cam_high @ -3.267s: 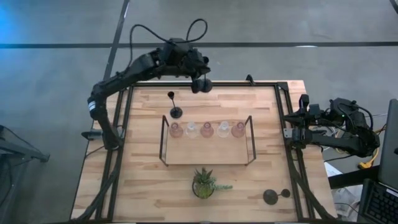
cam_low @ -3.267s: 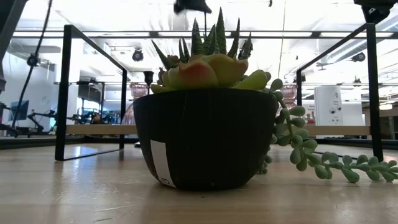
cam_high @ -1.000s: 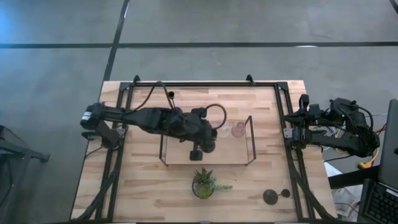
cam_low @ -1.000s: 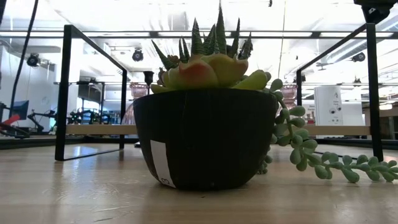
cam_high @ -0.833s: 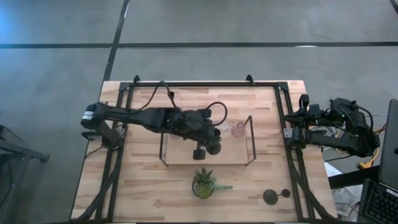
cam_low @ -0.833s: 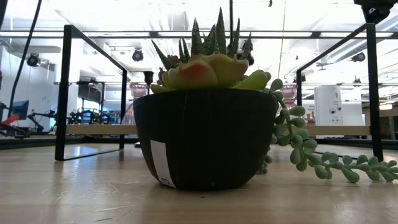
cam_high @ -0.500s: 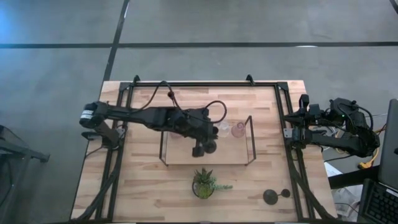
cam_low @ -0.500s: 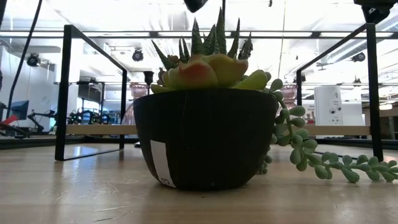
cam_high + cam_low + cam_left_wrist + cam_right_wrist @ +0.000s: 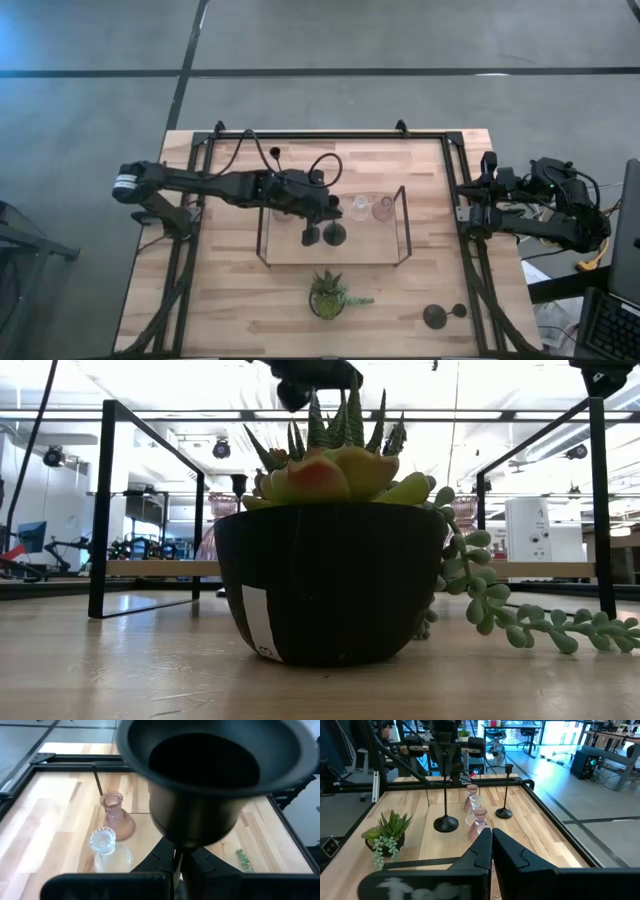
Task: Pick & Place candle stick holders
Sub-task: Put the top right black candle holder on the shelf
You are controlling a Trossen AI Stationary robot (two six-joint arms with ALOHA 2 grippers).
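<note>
My left gripper (image 9: 177,865) is over the wire-framed tray (image 9: 400,225), shut on a black thin-stemmed holder (image 9: 445,795). The holder's cup (image 9: 210,770) fills the left wrist view and its round base (image 9: 334,236) is at the tray's board. Small pink and clear glass holders (image 9: 360,208) stand in a row on the tray and also show in the left wrist view (image 9: 117,815). A second black holder (image 9: 505,790) stands on the table beyond the tray's far left corner. A third (image 9: 435,317) stands near the front right corner. My right gripper (image 9: 491,837) is shut and empty at the table's right edge. My left gripper pinches the holder's thin stem (image 9: 176,855) just under the cup, between its two fingers. The fingers slant down from above, from the table's left. The holder stands upright below the gripper. I cannot tell whether its base (image 9: 446,824) rests on the tray board or hangs just above it.
A green potted plant (image 9: 328,293) stands in front of the tray's near rail and fills the low view (image 9: 330,580). The tray's black wire rails (image 9: 427,865) rise around the board. Bare wood lies on the table's left and right sides.
My left gripper has carried the black holder over the tray, then drawn back a little toward the table's left and far edges and come down. The holder now stands upright at the tray board. The gripper stays shut on the stem.
</note>
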